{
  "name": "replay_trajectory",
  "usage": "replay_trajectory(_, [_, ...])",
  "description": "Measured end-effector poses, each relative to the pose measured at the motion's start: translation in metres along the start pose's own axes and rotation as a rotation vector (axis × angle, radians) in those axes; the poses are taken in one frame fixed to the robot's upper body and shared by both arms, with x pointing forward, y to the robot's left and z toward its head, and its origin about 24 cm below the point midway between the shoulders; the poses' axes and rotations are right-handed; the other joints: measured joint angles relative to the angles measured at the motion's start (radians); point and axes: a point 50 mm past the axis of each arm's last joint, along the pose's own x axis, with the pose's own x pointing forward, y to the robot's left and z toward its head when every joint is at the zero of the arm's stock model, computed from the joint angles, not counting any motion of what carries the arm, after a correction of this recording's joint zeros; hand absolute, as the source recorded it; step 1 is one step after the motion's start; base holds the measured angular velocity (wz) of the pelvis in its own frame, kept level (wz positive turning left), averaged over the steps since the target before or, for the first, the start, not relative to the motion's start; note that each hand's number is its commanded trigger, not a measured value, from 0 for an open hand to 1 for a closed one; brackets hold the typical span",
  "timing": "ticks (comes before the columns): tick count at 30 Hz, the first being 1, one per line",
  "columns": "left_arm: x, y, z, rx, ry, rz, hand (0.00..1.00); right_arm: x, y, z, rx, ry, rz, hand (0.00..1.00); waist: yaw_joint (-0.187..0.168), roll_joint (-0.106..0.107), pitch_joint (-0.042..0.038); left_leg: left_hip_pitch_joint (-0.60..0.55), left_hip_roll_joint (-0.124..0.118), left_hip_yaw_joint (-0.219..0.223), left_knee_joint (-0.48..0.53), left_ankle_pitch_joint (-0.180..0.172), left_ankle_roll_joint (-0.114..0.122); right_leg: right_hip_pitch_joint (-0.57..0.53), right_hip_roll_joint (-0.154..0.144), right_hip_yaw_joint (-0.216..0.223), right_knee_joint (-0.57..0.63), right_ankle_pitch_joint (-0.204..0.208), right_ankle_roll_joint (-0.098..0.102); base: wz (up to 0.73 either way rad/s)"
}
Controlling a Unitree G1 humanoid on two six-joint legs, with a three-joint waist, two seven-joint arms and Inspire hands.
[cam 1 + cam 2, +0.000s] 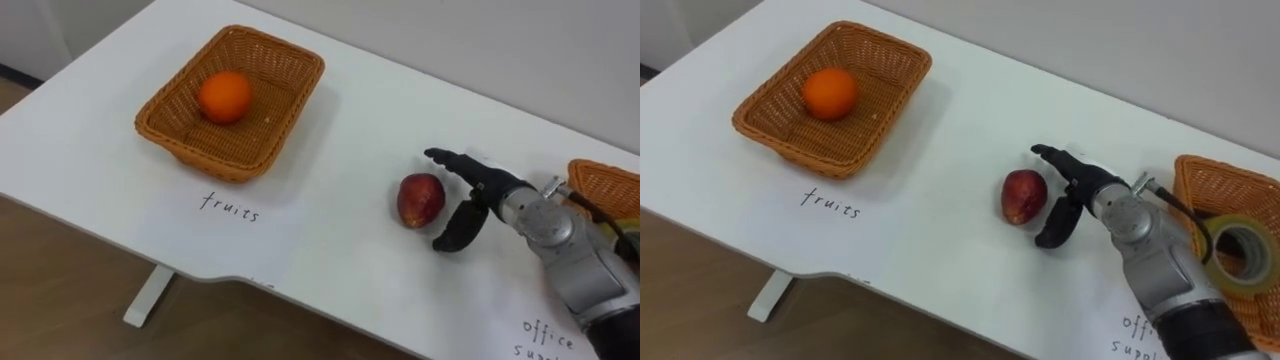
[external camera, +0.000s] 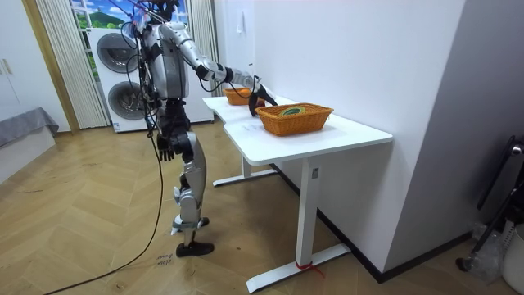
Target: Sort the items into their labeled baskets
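With the orange (image 1: 225,96) already in the fruit basket (image 1: 195,160) and a tape roll (image 1: 1212,250) in the office basket (image 1: 1200,175), the red fruit (image 1: 420,198) lies unsorted on the counter (image 1: 350,120), the right hand (image 1: 485,192) beside it, fingers spread, gripping nothing.

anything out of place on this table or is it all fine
One thing: the red fruit lies on the bare table between the baskets, not in the fruit basket with the orange. The right hand is open beside it. Nothing looks spilled or damaged.
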Motion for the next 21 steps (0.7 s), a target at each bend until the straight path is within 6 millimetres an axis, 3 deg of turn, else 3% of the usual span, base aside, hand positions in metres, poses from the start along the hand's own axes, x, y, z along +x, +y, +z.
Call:
replay_trajectory(10, [0.001,-0.004,0.004,0.037,-0.004,-0.018,0.0,0.002,0.0,0.007,-0.005,-0.02,0.007,0.0,0.0,-0.01,0.0072,-0.001,0.002,0.0,-0.004,-0.001,-0.003,-0.005,0.002,-0.002,0.0,0.0,0.0,0.0])
replay_trajectory(21, [0.001,-0.004,0.009,0.042,-0.012,-0.029,0.0,0.005,0.001,0.016,-0.056,-0.033,0.027,0.0,0.0,-0.014,0.007,0.001,0.003,0.001,-0.006,-0.002,-0.004,-0.006,0.003,0.0,0.0,0.0,0.0,0.0])
